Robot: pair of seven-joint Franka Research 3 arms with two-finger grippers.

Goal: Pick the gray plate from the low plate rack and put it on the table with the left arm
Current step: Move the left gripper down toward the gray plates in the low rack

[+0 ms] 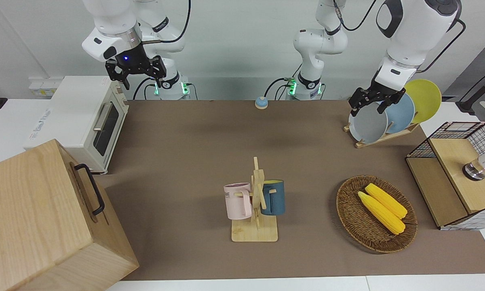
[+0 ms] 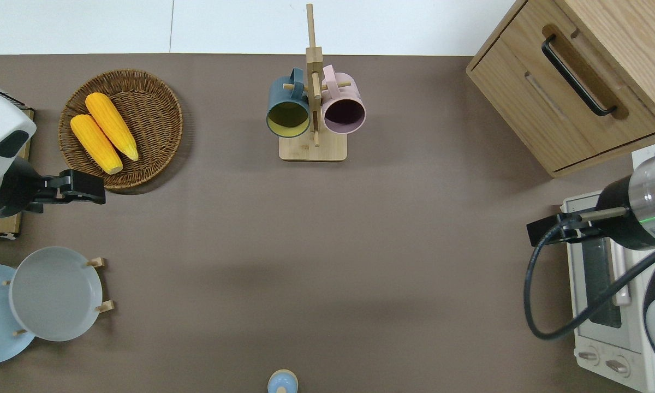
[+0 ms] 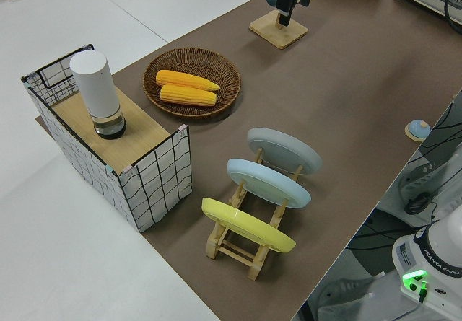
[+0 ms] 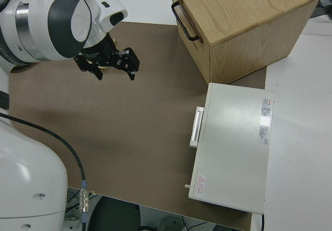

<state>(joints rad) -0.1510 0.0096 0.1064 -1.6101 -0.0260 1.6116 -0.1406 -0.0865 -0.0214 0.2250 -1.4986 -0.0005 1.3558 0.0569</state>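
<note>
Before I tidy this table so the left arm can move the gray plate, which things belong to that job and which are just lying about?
Job: gray plate, in the plate rack; table; left gripper, open, above the plates.

Lying about: blue plate, yellow plate, corn basket, mug stand, two mugs, oven, wooden cabinet, wire crate, bell. Right arm parked.

Plain white wall (image 1: 234,36) (evenly lit), white surfaces (image 3: 65,263) flanking the brown cloth

Front, overhead, two side cameras
</note>
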